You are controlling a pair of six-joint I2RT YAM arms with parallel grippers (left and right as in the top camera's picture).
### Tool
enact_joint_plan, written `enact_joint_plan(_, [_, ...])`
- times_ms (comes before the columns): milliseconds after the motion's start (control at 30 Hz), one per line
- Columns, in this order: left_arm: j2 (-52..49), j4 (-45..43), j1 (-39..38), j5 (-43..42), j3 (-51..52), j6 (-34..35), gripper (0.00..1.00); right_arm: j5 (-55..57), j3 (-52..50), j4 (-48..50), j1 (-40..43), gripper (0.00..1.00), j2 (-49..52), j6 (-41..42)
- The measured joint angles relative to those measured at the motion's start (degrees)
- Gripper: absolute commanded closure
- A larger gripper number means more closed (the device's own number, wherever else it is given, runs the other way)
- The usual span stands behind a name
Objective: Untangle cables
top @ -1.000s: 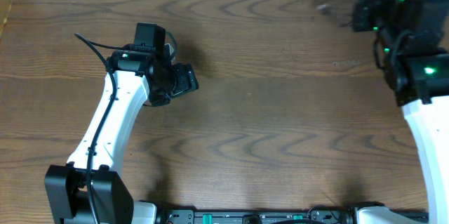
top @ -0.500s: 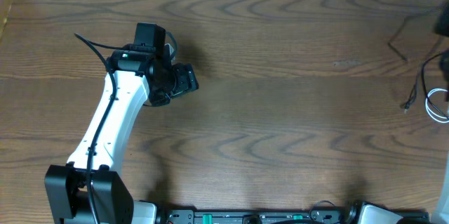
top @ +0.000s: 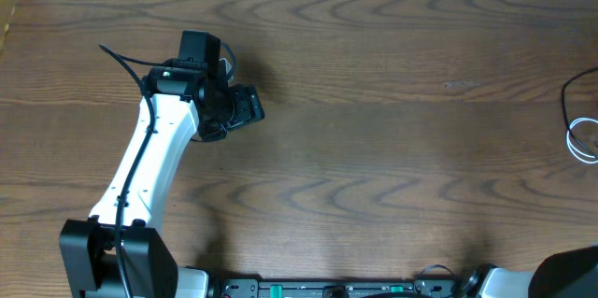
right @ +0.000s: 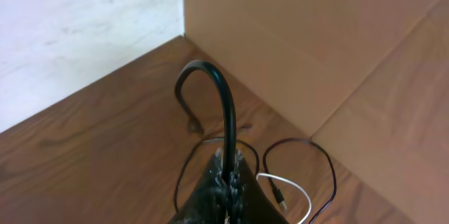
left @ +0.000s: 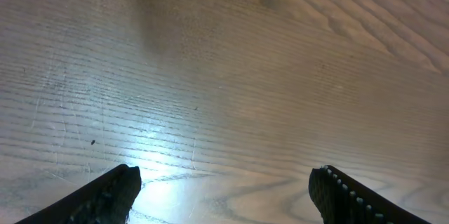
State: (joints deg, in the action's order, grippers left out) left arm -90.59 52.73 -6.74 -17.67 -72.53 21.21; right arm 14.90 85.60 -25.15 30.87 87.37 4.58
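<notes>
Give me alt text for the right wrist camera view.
The right claw is shut on a black cable that arches up from its tips. Beyond it, thin black loops and a white cable lie on a wooden table.

Judged a robotics lab or test cell. Found one wood-grain table with a white-and-black arm rising from a black mount at its near edge. Noted a rail of black hardware with green fittings along that same edge. Saw a black camera box fixed at the arm's wrist and a dark wire running along the arm's white shell. Recorded a plain white wall behind the table and a brown board standing as a fence at the table's corner. Logged a thin black cable and a white cable at that corner, in keeping with a handling trial.
</notes>
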Motion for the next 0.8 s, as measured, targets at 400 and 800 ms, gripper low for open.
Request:
enact_joint_plan(400, [0.0,-0.6,0.0,0.0,0.0,0.0,0.18,-29.1,0.0,-1.1,-0.7,0.42,1.4,1.5])
enact_joint_plan(800, [0.0,-17.2,-8.8,1.1,0.1,-2.9,0.18,-47.5,0.0,-14.0,-18.0,0.25,4.9,-3.4])
